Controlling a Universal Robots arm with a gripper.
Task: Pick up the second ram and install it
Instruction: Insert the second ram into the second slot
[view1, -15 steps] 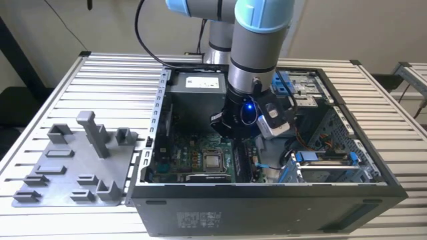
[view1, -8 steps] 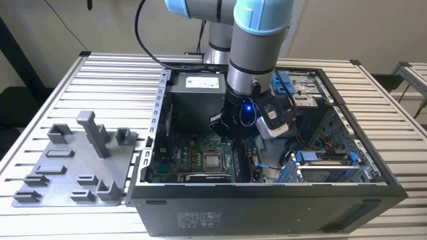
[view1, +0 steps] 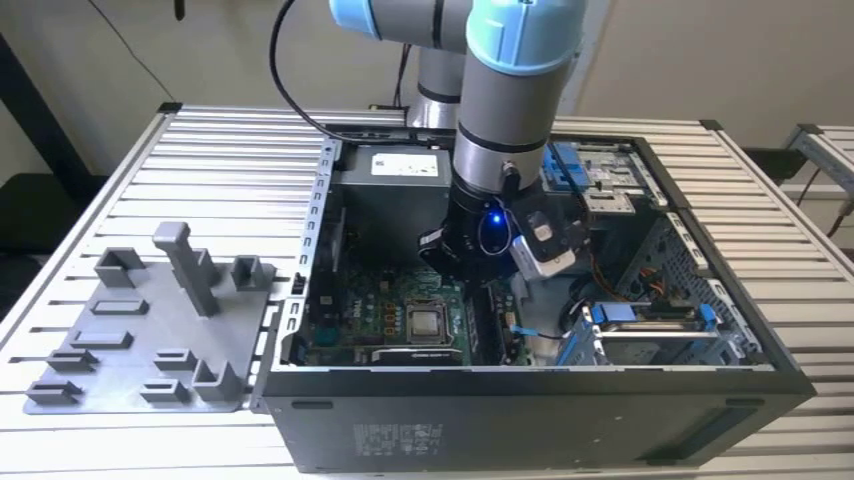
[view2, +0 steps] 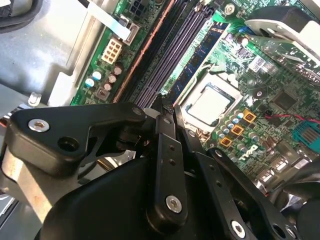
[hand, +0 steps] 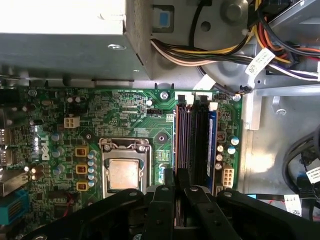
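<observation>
The open computer case (view1: 534, 400) lies on the slatted table (view1: 227, 170), with the grey fixture plate (view1: 147, 330) just beside it on the exterior view's left. The robot arm (view1: 514, 120) reaches down into the case over the motherboard (hand: 125, 115). Near the processor socket (hand: 122, 172), the gripper (hand: 175, 176) hangs above the memory slots (hand: 192, 135), fingers pinched together with nothing visible between the tips.

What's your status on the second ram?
Gripper over memory slots, inside black computer case. Two thin blue-green circuit-board sticks seated; whether either is the second, unclear. Slots partly obstructed.
</observation>
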